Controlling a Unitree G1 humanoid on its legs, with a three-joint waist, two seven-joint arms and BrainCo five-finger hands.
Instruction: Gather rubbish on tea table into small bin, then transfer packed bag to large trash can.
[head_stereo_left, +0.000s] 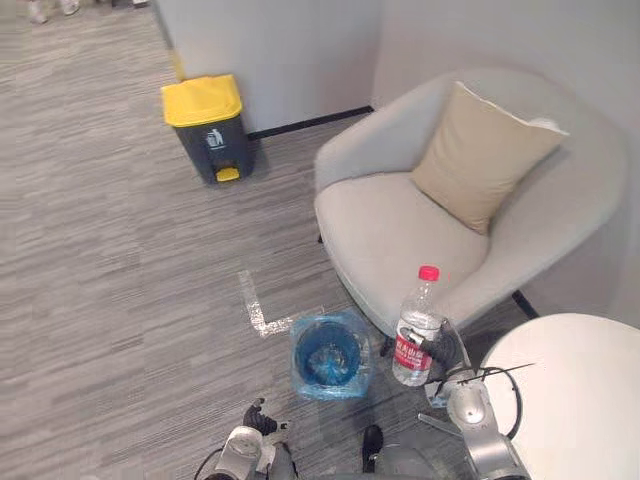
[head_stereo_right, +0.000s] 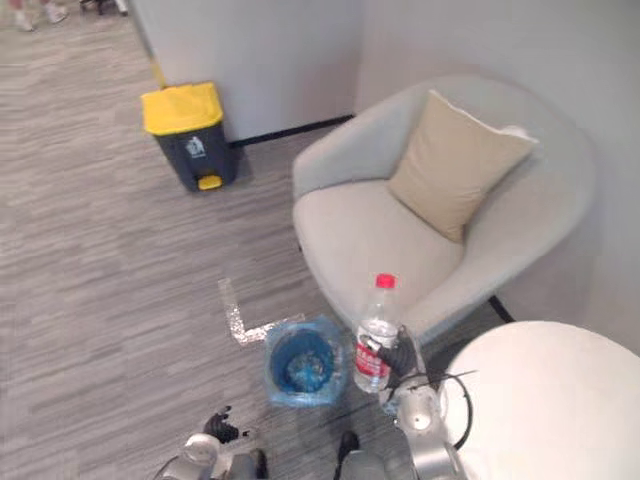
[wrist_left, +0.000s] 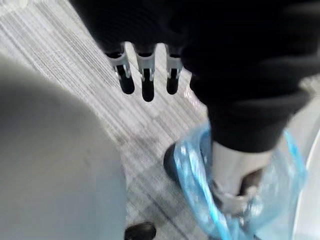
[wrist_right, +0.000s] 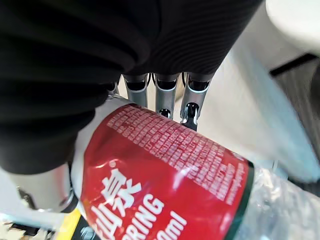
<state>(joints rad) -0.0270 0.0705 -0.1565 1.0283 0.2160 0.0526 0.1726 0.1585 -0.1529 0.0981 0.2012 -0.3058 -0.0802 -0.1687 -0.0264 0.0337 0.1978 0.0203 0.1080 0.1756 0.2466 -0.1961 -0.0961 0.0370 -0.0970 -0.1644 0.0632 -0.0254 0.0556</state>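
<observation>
A clear plastic bottle (head_stereo_left: 416, 330) with a red cap and red label stands upright in my right hand (head_stereo_left: 437, 352), whose fingers (wrist_right: 162, 95) curl round its label (wrist_right: 170, 175). It hangs between the armchair and the round white tea table (head_stereo_left: 580, 400), a little right of the small bin (head_stereo_left: 328, 356). That bin is lined with a blue bag and sits on the floor in front of me. My left hand (head_stereo_left: 258, 418) is low at the left of the bin, fingers (wrist_left: 145, 75) straight, holding nothing. The blue bag (wrist_left: 240, 200) shows beside its thumb.
A grey armchair (head_stereo_left: 400, 230) with a tan cushion (head_stereo_left: 480, 155) stands behind the bin. A large dark trash can (head_stereo_left: 208, 125) with a yellow lid is against the wall at the far left. White tape marks (head_stereo_left: 258, 305) lie on the carpet.
</observation>
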